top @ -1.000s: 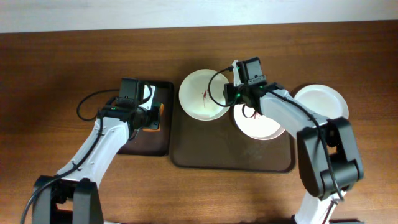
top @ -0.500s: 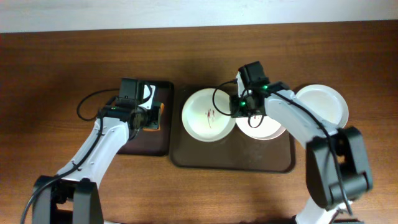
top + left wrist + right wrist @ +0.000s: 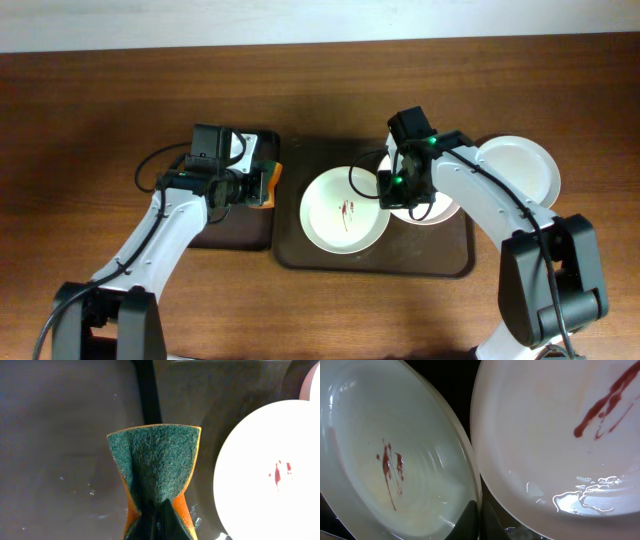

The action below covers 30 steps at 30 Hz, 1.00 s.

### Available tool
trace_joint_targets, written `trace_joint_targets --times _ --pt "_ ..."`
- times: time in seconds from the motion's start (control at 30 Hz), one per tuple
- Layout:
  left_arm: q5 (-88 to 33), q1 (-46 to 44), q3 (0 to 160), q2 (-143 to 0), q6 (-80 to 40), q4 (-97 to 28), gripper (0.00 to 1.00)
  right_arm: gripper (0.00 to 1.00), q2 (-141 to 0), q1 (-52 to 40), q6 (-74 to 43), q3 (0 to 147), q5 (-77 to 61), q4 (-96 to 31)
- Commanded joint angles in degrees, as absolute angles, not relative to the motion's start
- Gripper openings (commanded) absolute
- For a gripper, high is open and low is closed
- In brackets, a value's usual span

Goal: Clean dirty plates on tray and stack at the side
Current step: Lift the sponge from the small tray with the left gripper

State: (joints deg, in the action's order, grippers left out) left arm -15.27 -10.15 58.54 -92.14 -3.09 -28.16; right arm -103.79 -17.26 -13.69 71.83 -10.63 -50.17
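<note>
The right pincer (image 3: 393, 186) is clamping down on the near rim of a dirty plate (image 3: 345, 211). In the wrist view its dark fingertips are pressing close together with the plate's edge running down between them. This plate is lying flat in the middle of the dark brown tray (image 3: 400, 256). It is looking pale and faintly greenish up close, and it is carrying a few thin dark red smears at its centre. Just to its right, edge almost touching edge, a second plate (image 3: 555, 425) is sitting on the same tray under the right arm. It is white, wearing a longer red streak and glistening with a patch of wet near its rim. A third plate (image 3: 518, 168), white and showing no marks from above, is resting on the table (image 3: 100, 120) just beside the tray's right end. The left pincer (image 3: 156, 525) is squeezing a sponge (image 3: 155, 465) tight. The sponge's green scouring face is bowing outward with orange showing along its edges. It is hanging over the gap between the small black tray (image 3: 235, 228) and the brown one, near the dirty plate but apart from it.
</note>
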Motion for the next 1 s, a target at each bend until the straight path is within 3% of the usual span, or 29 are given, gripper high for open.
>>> trace_joint_targets --times 0.0,0.37,0.97 --pt "-16.45 -10.07 58.76 -91.37 -3.86 -27.53 0.0 0.04 -103.66 -17.3 -14.0 71.24 -11.64 -50.39" --pt "-5.19 -9.96 58.78 -86.02 -2.55 -14.24 0.0 0.04 -103.66 -17.3 -14.0 71.24 -11.64 -51.64" --pt "-3.14 -9.96 58.78 -77.95 -2.55 -12.38 0.0 0.04 -103.66 -17.3 -14.0 71.24 -11.62 -51.68"
